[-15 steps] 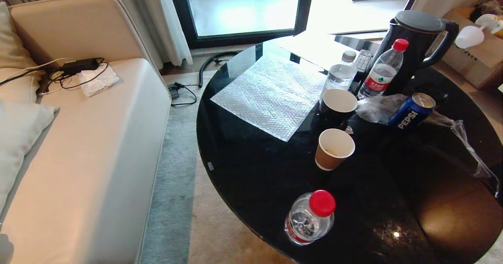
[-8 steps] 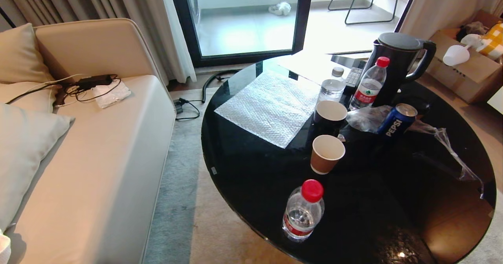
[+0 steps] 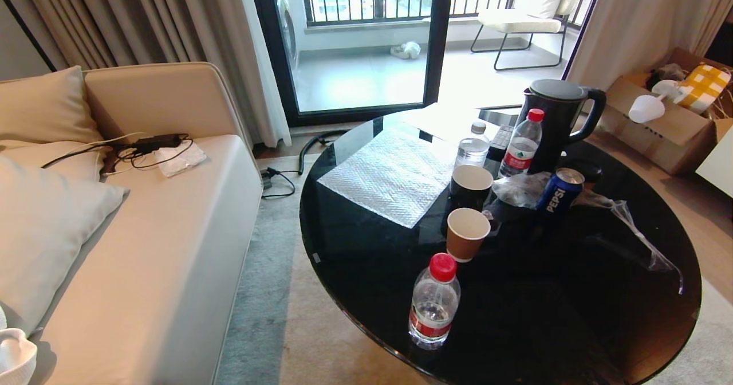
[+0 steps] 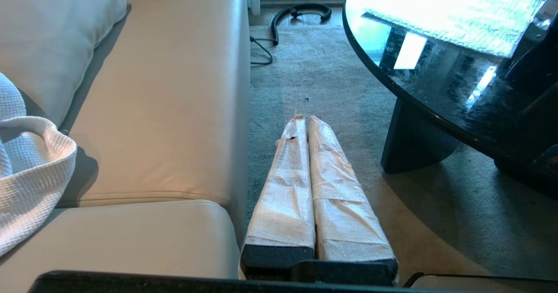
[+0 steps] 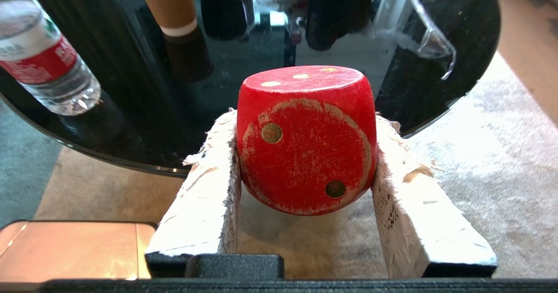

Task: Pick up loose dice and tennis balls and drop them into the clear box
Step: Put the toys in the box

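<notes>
- Head cam tilted up vs a sec ago: balcony railing and chair now in view; stuff on the counter (image 3: 366, 259) didn't move.
- R gripper (image 5: 305, 153) pinching the red die (image 5: 307, 140), hanging just off the counter edge, over the carpet.
- L gripper (image 4: 305, 120) pressed together, empty, high over the gap btw sofa (image 4: 174, 110) & counter.

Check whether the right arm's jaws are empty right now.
No, the right gripper is closed on a red die, with a wrapped finger pressed against each of its sides, near the edge of the black table.
</notes>
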Robot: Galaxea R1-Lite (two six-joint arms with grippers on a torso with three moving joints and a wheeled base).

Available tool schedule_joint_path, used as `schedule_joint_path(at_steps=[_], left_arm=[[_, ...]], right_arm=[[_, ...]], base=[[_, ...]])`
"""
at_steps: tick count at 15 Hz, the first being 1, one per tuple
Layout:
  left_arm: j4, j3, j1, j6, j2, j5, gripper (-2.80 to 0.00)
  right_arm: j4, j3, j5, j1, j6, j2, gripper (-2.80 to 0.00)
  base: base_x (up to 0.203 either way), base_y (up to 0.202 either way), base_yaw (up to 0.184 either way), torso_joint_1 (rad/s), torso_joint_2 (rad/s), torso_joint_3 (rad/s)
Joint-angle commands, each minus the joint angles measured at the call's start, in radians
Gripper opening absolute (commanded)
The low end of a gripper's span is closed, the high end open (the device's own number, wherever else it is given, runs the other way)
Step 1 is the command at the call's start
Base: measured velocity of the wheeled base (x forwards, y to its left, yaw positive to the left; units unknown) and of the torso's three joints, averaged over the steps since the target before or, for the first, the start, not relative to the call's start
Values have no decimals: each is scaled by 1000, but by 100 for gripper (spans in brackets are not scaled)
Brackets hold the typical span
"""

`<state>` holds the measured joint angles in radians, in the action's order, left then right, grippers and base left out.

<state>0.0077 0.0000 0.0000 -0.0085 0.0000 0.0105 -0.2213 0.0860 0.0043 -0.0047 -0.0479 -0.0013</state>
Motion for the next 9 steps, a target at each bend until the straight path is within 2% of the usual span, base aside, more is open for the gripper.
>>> schedule_joint_path(at_steps=[1,9], left_arm=[[0,0,0,-1,0,0,-280],[0,1,0,-1,0,0,-280]], right_arm=[[-1,0,0,0,-1,0,-280],[-1,0,0,0,-1,0,-280]], base=[[0,0,0,2,0,213],[0,0,0,3,2,199]])
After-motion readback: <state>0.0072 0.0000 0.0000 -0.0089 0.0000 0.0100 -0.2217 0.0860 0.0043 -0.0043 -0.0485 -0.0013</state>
